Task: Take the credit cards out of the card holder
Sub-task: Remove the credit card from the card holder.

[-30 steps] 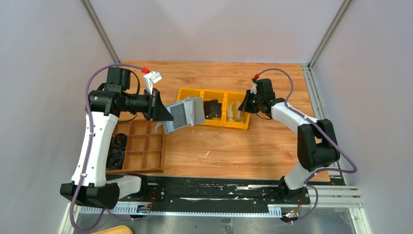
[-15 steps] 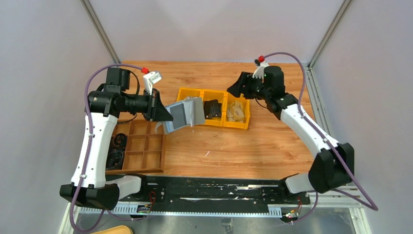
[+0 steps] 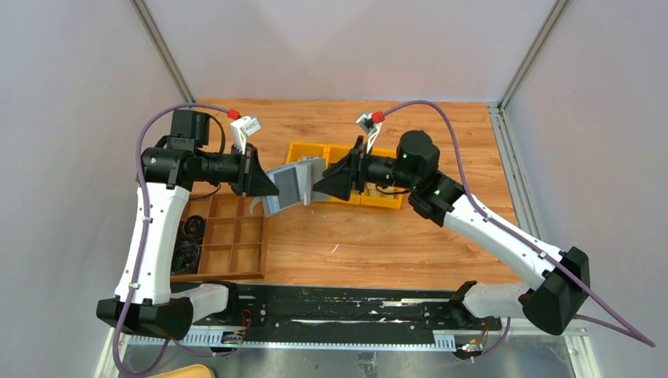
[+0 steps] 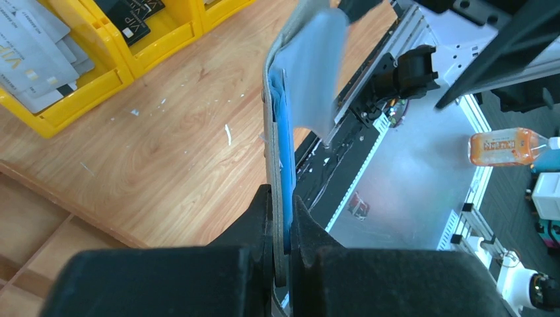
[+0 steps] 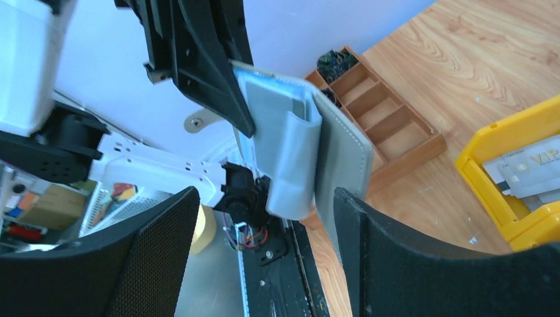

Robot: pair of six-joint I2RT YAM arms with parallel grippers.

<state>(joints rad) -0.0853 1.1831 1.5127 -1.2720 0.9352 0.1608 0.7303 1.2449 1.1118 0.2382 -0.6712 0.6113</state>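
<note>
left gripper (image 4: 282,199): closed hard on the near edge of the flat grey-blue soft folding card holder (image 4: 307,72), one finger on each face.
card holder: in the air and on edge, above the wood-grain table (image 3: 354,236), and between the two grippers in the top view (image 3: 293,187). It is folded open, with one flap curled over and a blue lining showing along the pinched edge.
right gripper (image 5: 264,198): jaws spread wide and holding nothing. The fingers sit either side of the holder's free flap (image 5: 284,152), tip close to it in the top view (image 3: 327,185). I can't tell whether they touch it.
credit cards: thin light-grey rectangular cards with VIP markings (image 4: 33,46) are stacked in an end compartment of the yellow plastic bin (image 4: 99,72), also seen from the right wrist (image 5: 528,175). I can't tell whether any are in the holder's pockets.
yellow plastic bin: on the table beyond the holder, and mostly hidden by the right gripper in the top view (image 3: 301,147).
brown wooden compartment tray (image 3: 228,236): on the table under the left arm, with small dark items in its left cells.
</note>
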